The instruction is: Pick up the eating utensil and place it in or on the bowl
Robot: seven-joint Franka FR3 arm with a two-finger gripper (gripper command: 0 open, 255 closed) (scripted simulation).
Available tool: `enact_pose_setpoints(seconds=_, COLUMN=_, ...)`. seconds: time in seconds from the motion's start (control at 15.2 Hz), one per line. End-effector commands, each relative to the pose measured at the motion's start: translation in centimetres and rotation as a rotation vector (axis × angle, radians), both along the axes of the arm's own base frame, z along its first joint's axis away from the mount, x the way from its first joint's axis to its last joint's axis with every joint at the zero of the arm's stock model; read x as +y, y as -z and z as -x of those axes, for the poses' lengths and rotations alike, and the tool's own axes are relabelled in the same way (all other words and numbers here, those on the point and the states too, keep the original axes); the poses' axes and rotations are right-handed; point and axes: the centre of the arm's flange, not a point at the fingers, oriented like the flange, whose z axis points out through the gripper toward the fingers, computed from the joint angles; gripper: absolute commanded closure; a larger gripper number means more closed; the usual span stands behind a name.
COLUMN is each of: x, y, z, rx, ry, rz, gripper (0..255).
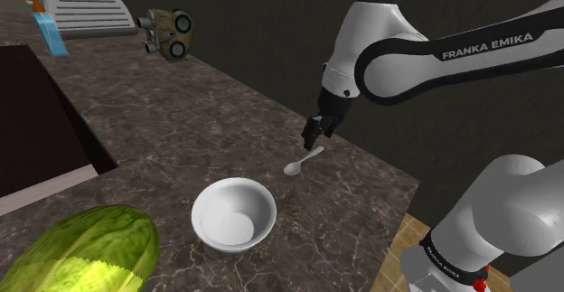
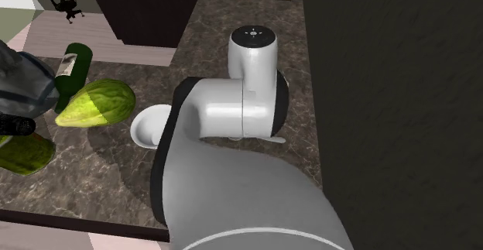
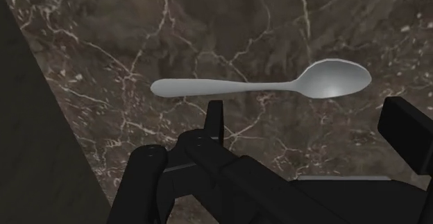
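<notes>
The spoon [image 1: 303, 161] lies flat on the dark marbled counter [image 1: 181, 127], just beside the white bowl [image 1: 258, 204] but not touching it, bowl end toward the dish. The gripper [image 1: 314, 136] hangs just above the handle end with its fingers [image 3: 215, 115] spread apart and gripping nothing; in the wrist view the spoon [image 3: 264, 85] lies just beyond the tips. By my judgement nothing is done: grasp, lift and placing all remain.
</notes>
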Motion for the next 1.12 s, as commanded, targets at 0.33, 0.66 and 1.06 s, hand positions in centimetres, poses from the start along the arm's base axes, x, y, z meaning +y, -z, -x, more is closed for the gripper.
enact_pose_setpoints(seconds=0.33, x=6.4, y=5.1, z=-2.1, rx=-0.072, ry=-0.015, rz=0.027, gripper=0)
enact_pose_setpoints(seconds=0.66, x=6.4, y=7.8, z=-2.5, rx=-0.072, ry=-0.015, rz=0.027, gripper=0)
enact_pose_setpoints(seconds=1.06, x=6.4, y=9.1, z=-2.7, rx=-0.072, ry=-0.015, rz=0.027, gripper=0)
